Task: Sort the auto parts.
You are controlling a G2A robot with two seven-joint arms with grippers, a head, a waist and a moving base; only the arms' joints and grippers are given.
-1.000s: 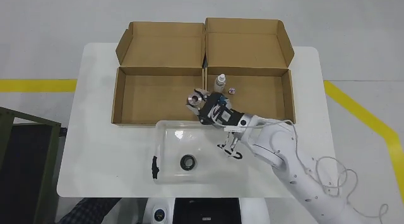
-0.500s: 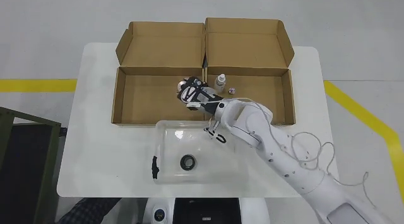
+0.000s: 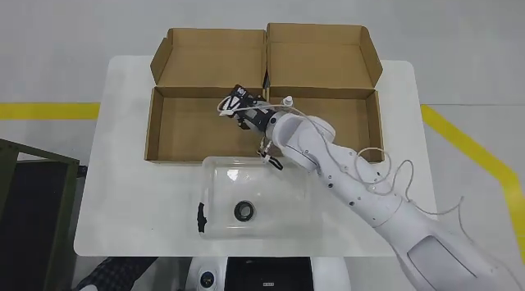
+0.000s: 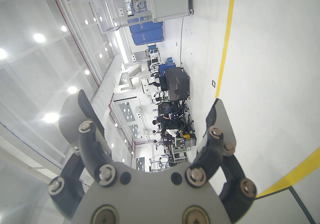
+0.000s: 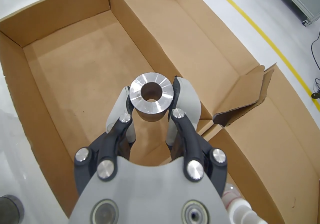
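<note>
Right wrist view, metal sleeve: a short, thick-walled silver sleeve (image 5: pixel 151 96) with a round bore, its flat end face turned toward my camera, lifted clear of the cardboard below it.
Right claw: my right claw (image 5: pixel 151 102) is clamped on the sleeve's outer wall, one finger (image 5: pixel 119 107) on each side, with the sleeve sitting at the fingertips.
Where the sleeve is: above the floor of the left cardboard box (image 5: pixel 85 65), close to the wall that box shares with its neighbour. From the top view my right claw (image 3: pixel 237 102) hangs over the far right part of that box (image 3: pixel 189 127).
Right cardboard box: it stands just beside the left one, wall to wall (image 3: pixel 353 123), with both lids folded open at the far side. A white plastic part (image 3: pixel 286 102) stands in it near the shared wall.
Clear bin: a see-through plastic bin (image 3: pixel 215 165) lies just in front of the two boxes, and a black ring (image 3: pixel 243 211) lies flat on its bottom.
Tabletop: the white tabletop (image 3: pixel 123 168) carries the boxes and the bin.
Left claw: in the left wrist view my left claw (image 4: pixel 150 100) points out at the room, fingers (image 4: pixel 85 110) spread apart with nothing between them.
</note>
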